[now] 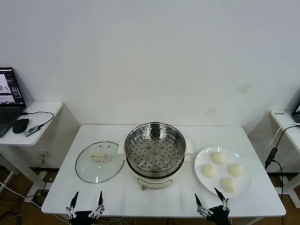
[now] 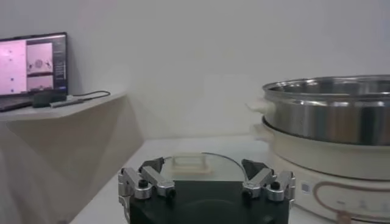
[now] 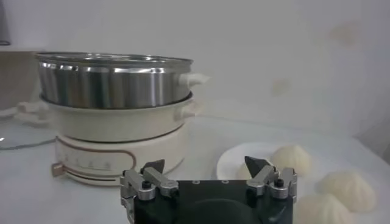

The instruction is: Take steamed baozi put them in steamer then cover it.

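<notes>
Left gripper at near table edge, jaws spread, grasping nothing; bare tabletop between it and cover. Cover flat on table, just left of steamer; clear glass, metal rim, cream bar handle running left-right. Steamer mid-table, uncovered, perforated tray showing. Plate right of steamer carries four off-white steamed baozi. Right gripper at near edge by plate, jaws spread, empty.
</notes>
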